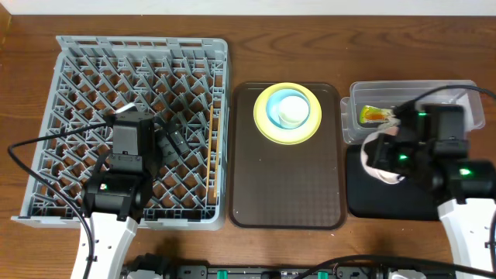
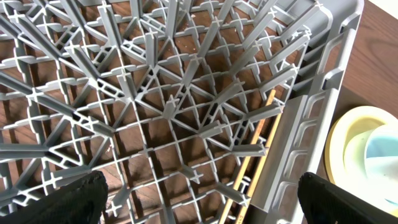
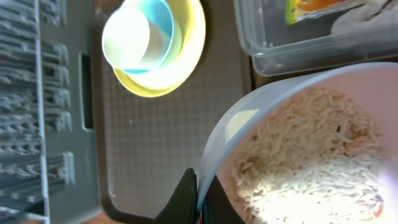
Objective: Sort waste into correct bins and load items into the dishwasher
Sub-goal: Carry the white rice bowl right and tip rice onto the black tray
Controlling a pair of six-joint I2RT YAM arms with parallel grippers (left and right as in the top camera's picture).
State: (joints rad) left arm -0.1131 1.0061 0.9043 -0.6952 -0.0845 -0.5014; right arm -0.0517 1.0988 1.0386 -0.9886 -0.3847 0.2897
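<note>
Two arms are shown at the waste-emptying step. The white bowl, loaded with white crumb-like bits, is pinched at its rim by the clenched right gripper. It is held over the black tray, just beside the clear tub containing the snack wrapper. For a clean pour, the bowl should be tipped slowly, with its lip well inside the chosen bin's walls. The left gripper is spread wide and empty above the dish rack, where the chopsticks lie.
</note>
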